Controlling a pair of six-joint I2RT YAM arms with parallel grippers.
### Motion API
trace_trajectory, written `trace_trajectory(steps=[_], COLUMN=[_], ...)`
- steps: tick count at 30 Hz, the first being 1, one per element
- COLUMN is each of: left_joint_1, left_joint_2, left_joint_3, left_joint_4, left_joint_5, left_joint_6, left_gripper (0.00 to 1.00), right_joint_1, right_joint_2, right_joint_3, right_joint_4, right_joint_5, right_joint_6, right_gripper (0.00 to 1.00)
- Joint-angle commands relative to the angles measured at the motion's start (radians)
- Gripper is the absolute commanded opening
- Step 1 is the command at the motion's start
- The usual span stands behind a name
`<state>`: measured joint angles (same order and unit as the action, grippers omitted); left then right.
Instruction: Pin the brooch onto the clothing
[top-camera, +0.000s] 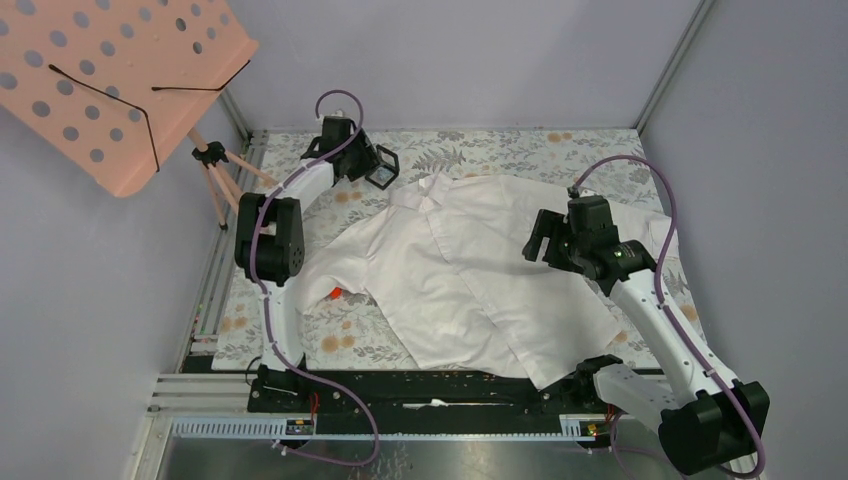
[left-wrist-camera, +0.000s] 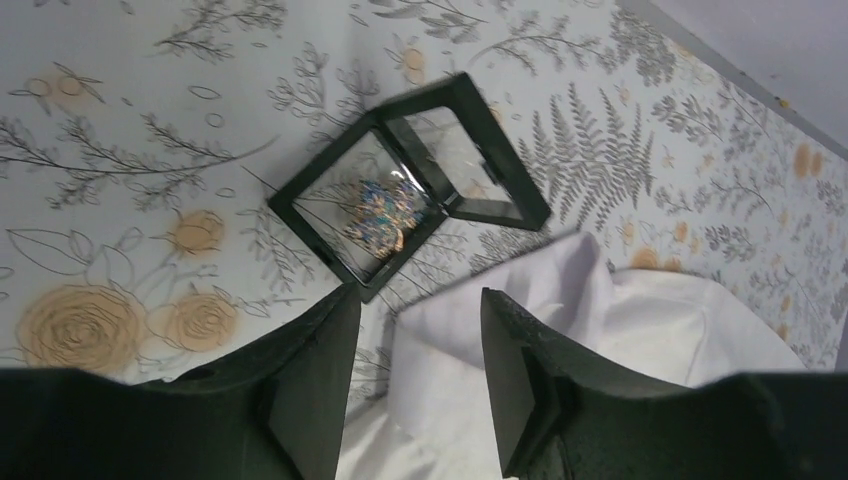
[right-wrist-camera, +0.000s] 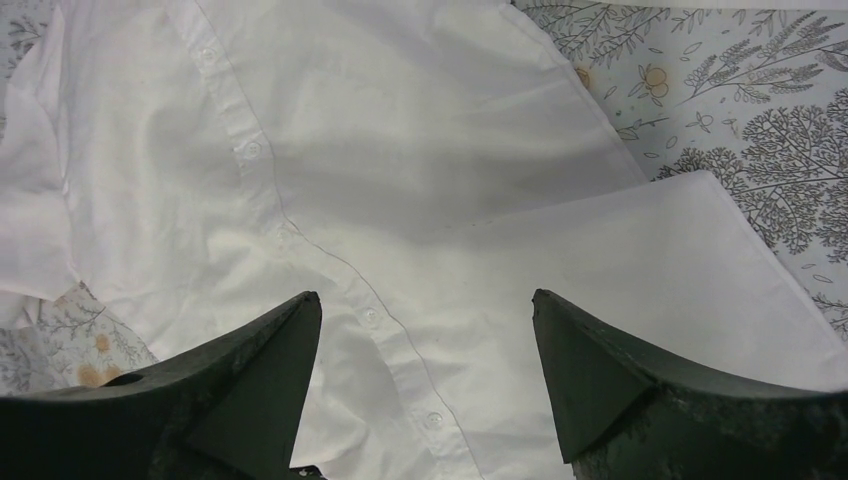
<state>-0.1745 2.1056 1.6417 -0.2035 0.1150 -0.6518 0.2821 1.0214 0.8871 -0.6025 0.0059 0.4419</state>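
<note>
The left gripper (left-wrist-camera: 418, 312): jaws parted to a moderate gap with nothing between them, so we log it as empty. It hangs over the near corner of the small black case (left-wrist-camera: 318, 163), which lies hinged open on the floral table cover (left-wrist-camera: 120, 150).

The brooch (left-wrist-camera: 385, 212): a tiny blue-and-gold-flecked ornament seated in the middle of the case's left frame. It is just beyond the left gripper and untouched. We cannot tell whether a clear film lies over it.

The shirt (left-wrist-camera: 640, 330): white and creased, spread front-up across the table. Its collar (left-wrist-camera: 520, 290) lies just beside the case and shows through the gap between the left jaws.

The right gripper (right-wrist-camera: 425, 300): jaws wide apart, holding nothing, hovering above the shirt front near the button placket (right-wrist-camera: 250, 150).

Step in hand, by our judgement: taking the brooch out of the case, with the pinning not yet begun. To do it well:
- We would centre the jaws over the ornament rather than over the frame corner.
- We would turn the wrist so both fingers clear the frame walls.
- We would descend slowly and close on the brooch's edges only.
- The piece looks small and thin and is likely to tip or slip.
- The light case may rise with it, so we would lift gently.

Periphery: a red block (top-camera: 335, 293) by the shirt's left sleeve, and a pink perforated board (top-camera: 110, 80) on a tripod at the far left.
</note>
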Motion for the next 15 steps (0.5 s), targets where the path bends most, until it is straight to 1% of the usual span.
trace_trajectory(steps=[1, 3, 9, 15], left_joint_1=[0.033, 0.044, 0.054, 0.058], left_joint_2=[0.050, 0.083, 0.138, 0.192], left_joint_3=[0.087, 0.099, 0.120, 0.184], left_joint_4=[0.004, 0.017, 0.078, 0.080], left_joint_5=[0.046, 0.089, 0.153, 0.174], left_joint_6=[-0.009, -0.015, -0.010, -0.021], left_gripper=[0.51, 0.47, 0.47, 0.44], right_joint_1=[0.000, 0.000, -0.001, 0.001], right_joint_2=[-0.017, -0.019, -0.027, -0.024], right_joint_3=[0.011, 0.007, 0.002, -0.001], right_joint_4=[0.041, 0.038, 0.031, 0.028], right_joint_5=[-0.046, -0.046, -0.029, -0.041], right_joint_6=[0.016, 0.019, 0.032, 0.045], right_gripper=[0.84, 0.84, 0.83, 0.81])
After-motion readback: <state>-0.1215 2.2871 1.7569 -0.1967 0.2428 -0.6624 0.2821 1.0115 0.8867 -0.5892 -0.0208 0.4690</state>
